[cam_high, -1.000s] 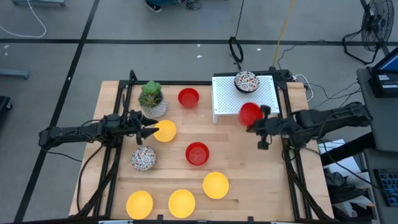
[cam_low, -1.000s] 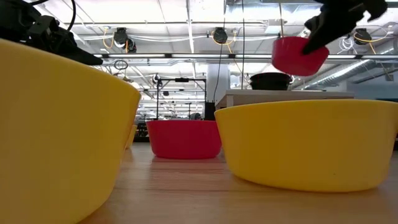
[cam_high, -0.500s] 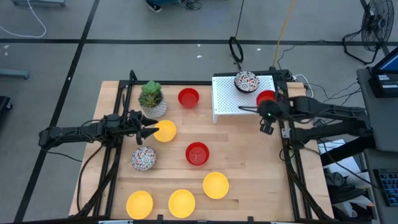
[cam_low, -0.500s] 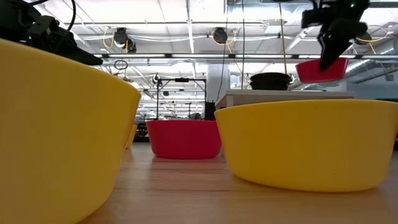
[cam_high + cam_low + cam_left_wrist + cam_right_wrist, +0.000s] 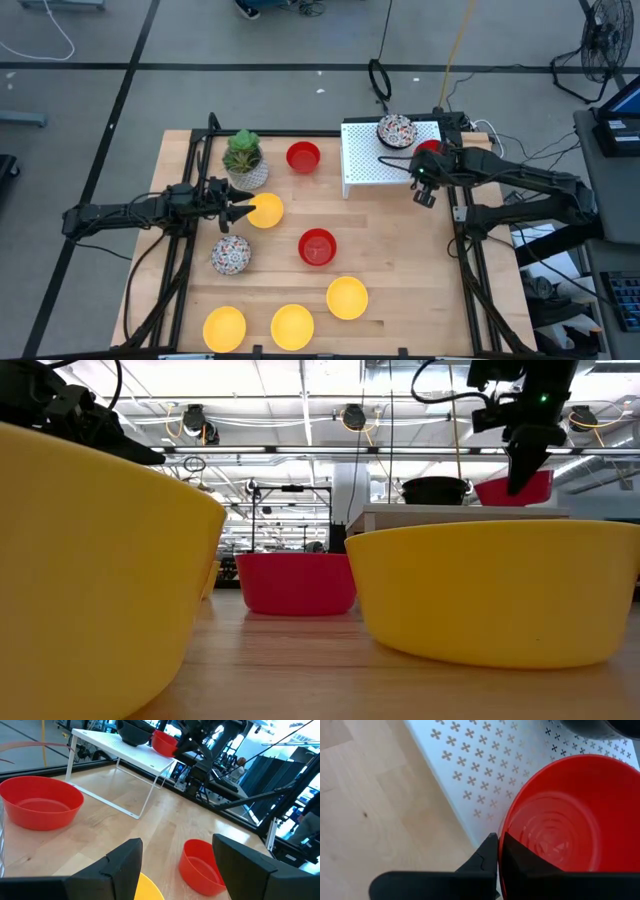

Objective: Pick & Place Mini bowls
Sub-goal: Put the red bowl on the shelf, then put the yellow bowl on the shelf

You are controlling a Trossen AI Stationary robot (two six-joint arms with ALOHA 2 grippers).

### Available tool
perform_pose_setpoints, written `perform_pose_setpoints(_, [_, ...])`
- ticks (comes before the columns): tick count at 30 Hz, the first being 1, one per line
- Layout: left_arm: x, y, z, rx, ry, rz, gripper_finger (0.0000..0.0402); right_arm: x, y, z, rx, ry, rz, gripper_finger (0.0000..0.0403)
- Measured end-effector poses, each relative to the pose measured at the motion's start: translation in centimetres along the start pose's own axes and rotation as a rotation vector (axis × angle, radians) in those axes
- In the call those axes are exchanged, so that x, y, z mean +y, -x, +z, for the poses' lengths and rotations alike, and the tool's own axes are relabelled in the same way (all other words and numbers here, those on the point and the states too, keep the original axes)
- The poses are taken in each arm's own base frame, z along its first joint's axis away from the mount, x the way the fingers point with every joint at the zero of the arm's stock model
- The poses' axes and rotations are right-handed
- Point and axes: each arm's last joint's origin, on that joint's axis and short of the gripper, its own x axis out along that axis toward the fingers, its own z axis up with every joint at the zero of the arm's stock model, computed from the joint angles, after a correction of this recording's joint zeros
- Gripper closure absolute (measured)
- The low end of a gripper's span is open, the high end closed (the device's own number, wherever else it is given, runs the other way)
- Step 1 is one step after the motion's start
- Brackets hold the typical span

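A wooden table [image 5: 400, 270] carries 4 yellow bowls [image 5: 347, 297], 2 red bowls [image 5: 317, 247], 1 speckled bowl [image 5: 230, 255], a potted plant [image 5: 244, 160] and a white perforated shelf [image 5: 375, 160]

Nine mini bowls, all upright. Three yellow [image 5: 224, 327] [image 5: 292, 325] [image 5: 347, 297] along the near table edge, a fourth [image 5: 266, 210] mid-left. Speckled white [image 5: 230, 254] just below it. One red [image 5: 317, 247] at centre, another [image 5: 303, 156] near the far edge. Second speckled [image 5: 396, 130] on the white rack, with a third red [image 5: 429, 153] beside it, pinched at the rim.
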Motion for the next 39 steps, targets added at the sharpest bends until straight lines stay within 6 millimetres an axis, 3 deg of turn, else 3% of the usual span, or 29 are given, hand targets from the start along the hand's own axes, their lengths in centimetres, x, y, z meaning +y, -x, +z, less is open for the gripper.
perform_pose_setpoints(14, [0.0,0.0,0.0,0.000,0.000,0.000,0.0158,-0.5,0.3,0.1,-0.019,-0.004,-0.008,0.0314])
perform_pose_setpoints(19, [0.0,0.0,0.0,0.000,0.000,0.000,0.0158,-1.2,2.5,0.8,-0.111,-0.033,0.023,0.0292])
perform_pose_setpoints(29, [0.0,0.0,0.1,-0.008,-0.005,0.004,0.0158,-2.0,6.7,1.6,-0.444,-0.091,0.280,0.0287])
perform_pose_setpoints(39, [-0.7,0.2,2.0,-0.237,0.046,-0.018,0.0158,-2.6,8.7,2.5,-0.713,-0.107,0.319,0.0287])
